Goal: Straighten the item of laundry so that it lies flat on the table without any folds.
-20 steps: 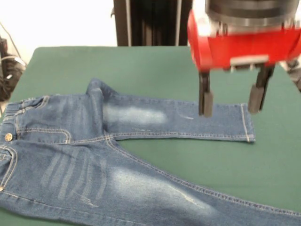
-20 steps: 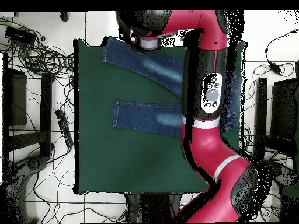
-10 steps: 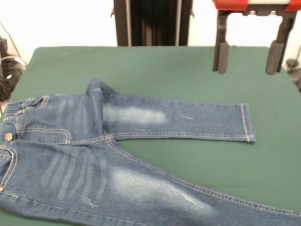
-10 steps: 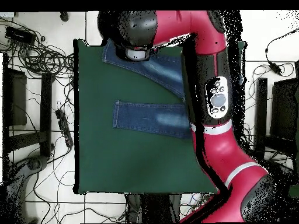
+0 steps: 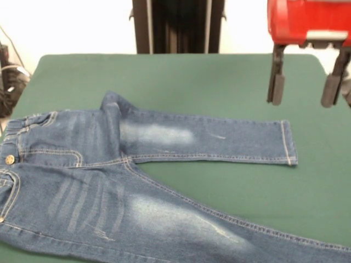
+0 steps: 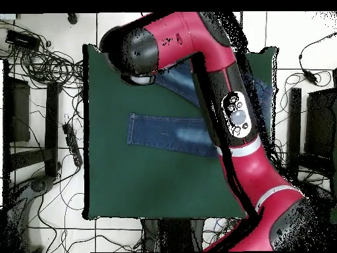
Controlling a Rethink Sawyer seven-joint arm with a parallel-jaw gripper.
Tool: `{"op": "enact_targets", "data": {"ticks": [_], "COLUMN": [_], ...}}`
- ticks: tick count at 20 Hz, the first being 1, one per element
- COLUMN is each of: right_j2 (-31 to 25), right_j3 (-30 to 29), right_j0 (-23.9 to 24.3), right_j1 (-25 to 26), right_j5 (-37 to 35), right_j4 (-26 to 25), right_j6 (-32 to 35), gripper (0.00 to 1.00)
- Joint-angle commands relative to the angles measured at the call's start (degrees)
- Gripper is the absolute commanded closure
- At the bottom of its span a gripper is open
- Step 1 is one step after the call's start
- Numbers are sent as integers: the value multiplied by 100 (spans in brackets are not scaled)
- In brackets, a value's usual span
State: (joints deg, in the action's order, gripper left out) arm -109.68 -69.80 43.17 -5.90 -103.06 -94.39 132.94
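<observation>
table (image 5: 181, 76): I see dark green felt, somewhat bigger than the garment; no containers on it.
jeans (image 5: 109, 181): spread at my near-left in the front view, one leg running right, the other toward the near-right corner; a small ridge sits at the crotch (image 5: 112, 104).
handling: I judge the denim soft, light, fairly stiff, likely to drag on felt; I would pinch a hem (image 5: 289, 143) or the waistband.
gripper (image 5: 303, 89): raised above the table just past the hem, fingers spread, holding nothing.
</observation>
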Motion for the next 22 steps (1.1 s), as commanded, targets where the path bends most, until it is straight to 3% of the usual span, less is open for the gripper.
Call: {"op": "enact_targets", "data": {"ticks": [1, 12, 22], "right_j2": [1831, 2650, 3335], "right_j3": [-742, -1210, -1908], "right_j0": [-197, -10, -214], "right_j1": [-40, -261, -748], "right_j5": [706, 1364, 1746], "right_j4": [299, 1165, 1798], "right_j6": [1856, 1989, 2852], "gripper": [0, 0, 0]}}
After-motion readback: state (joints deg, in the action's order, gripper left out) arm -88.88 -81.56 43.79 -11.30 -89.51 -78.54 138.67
